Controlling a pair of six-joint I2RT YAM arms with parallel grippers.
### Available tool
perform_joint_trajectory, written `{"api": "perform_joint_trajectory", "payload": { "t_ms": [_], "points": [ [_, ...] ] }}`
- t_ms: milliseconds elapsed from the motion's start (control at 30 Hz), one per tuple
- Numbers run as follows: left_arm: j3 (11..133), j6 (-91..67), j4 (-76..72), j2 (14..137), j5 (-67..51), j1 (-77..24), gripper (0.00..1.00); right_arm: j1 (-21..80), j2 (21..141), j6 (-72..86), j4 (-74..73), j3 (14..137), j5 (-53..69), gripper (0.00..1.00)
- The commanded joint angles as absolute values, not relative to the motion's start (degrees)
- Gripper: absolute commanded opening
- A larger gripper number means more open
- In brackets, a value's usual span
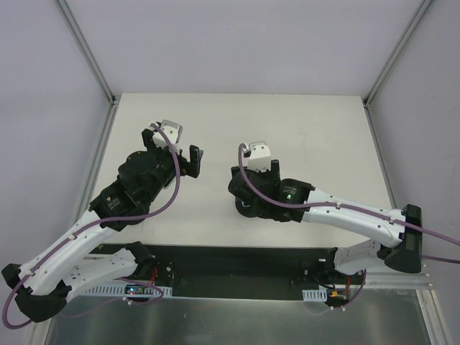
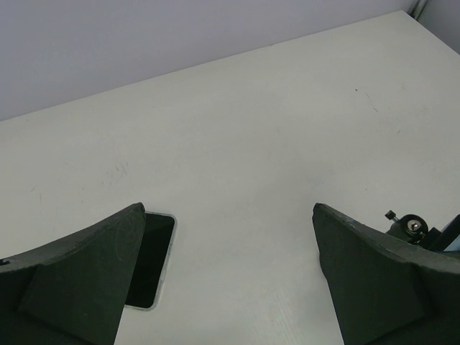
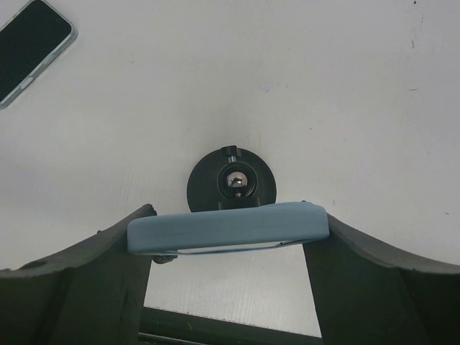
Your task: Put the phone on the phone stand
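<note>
The left hand (image 2: 228, 215) spreads wide and empty over the worktop (image 2: 251, 122), the phone (image 2: 151, 262) lying flat at its 8 o'clock partly under one finger, while the right hand (image 3: 231, 219) grips a light-blue-cased phone (image 3: 215, 231) just over the phone stand (image 3: 207, 180).

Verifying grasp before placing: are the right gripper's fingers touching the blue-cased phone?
Touching. The right wrist view shows the blue-cased phone spanning the right gripper, each end butted against its fingers with no gap on either side.
</note>
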State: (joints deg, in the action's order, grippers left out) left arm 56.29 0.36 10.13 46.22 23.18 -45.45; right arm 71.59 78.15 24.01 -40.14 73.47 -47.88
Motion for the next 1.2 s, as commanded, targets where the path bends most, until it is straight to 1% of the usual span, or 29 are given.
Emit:
{"api": "perform_joint_trajectory", "payload": {
  "t_ms": [0,133,300,367,433,500,567,633,733,833,867,933,967,1000,1067,1167],
  "points": [
    [56.1,1.5,9.1,45.7,25.5,-46.5,0.99,70.8,74.1,22.4,-42.2,73.0,-53.9,0.01],
    [56.3,1.8,9.2,46.2,25.6,-46.9,0.99,68.6,71.3,25.0,-46.0,71.9,-53.9,0.01],
    [56.3,1.5,9.2,45.4,25.3,-47.2,0.99,63.5,63.8,25.1,-47.8,67.4,-52.0,0.01],
    [56.3,1.5,9.3,45.2,25.4,-47.2,0.99,60.9,59.6,21.5,-48.1,64.2,-50.2,0.01],
    [56.1,1.5,9.3,45.1,25.4,-47.4,0.99,56.5,55.0,17.3,-47.7,62.0,-45.7,0.01],
    [56.0,1.9,9.2,45.4,26.0,-48.0,0.99,52.7,50.9,10.8,-47.9,59.0,-41.5,0.01],
    [56.1,2.1,9.3,45.8,26.3,-48.2,0.99,50.4,44.3,5.0,-48.2,56.2,-39.3,0.01],
    [56.4,1.9,9.3,46.0,25.1,-48.3,0.99,46.5,37.7,3.3,-49.2,55.2,-38.9,0.00],
    [56.2,1.3,9.2,45.8,23.8,-48.3,0.99,39.7,31.9,-1.6,-50.2,54.4,-35.2,0.00],
    [56.2,1.3,9.2,46.1,24.3,-48.3,0.99,32.2,31.7,-6.2,-52.5,55.5,-31.0,0.01],
    [56.2,1.3,9.3,46.1,24.3,-48.3,0.99,28.2,32.2,-7.7,-52.8,55.8,-29.0,0.01],
    [56.1,1.2,9.4,46.1,24.1,-48.3,0.99,23.7,33.5,-12.0,-53.5,56.1,-23.2,0.00],
    [56.1,1.1,9.2,46.1,23.8,-48.4,0.99,18.8,33.7,-13.7,-53.4,55.9,-20.9,0.00],
    [56.0,1.2,9.3,46.1,23.9,-48.5,0.99,16.2,33.7,-16.4,-52.7,55.4,-16.0,0.00],
    [56.0,1.4,9.2,46.2,24.2,-48.8,0.99,11.3,33.2,-17.6,-51.3,54.9,-11.9,0.00],
    [56.0,1.5,9.3,46.1,24.3,-48.9,0.99,9.4,33.8,-18.5,-50.0,55.5,-9.6,0.00]
  ]
}}
